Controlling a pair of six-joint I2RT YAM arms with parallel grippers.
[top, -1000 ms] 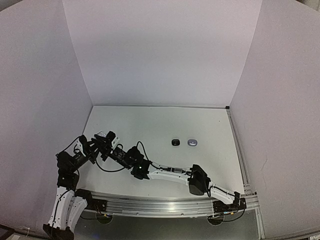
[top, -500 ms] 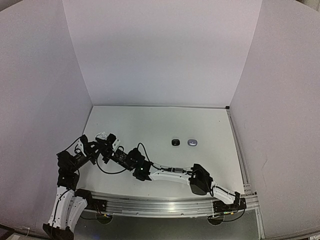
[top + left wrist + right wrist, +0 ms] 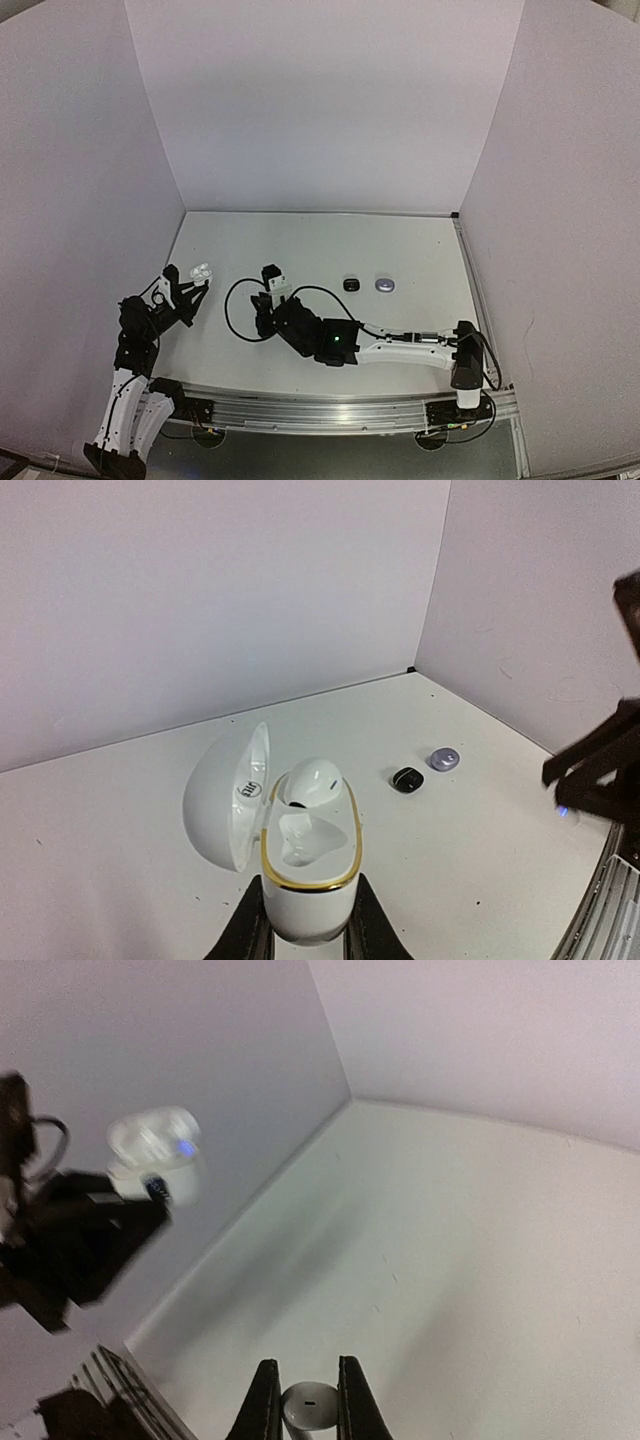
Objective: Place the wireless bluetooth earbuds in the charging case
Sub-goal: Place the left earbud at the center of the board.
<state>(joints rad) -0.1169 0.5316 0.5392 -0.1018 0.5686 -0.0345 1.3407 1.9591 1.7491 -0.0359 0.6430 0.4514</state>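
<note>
Both my hands are loaded: case in the left, bud in the right.
My left gripper (image 3: 308, 925) is clamped on the base of the open white charging case (image 3: 305, 875). Its lid (image 3: 225, 800) is swung out to the gripper's left, and one white earbud (image 3: 312, 780) sits tilted in the well farthest from the fingers. My right gripper (image 3: 305, 1375) pinches a second white earbud (image 3: 308, 1405) between its fingertips.

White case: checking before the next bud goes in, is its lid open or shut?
Open. The white case has its lid swung back; one white bud rests inside, the other socket empty.
</note>
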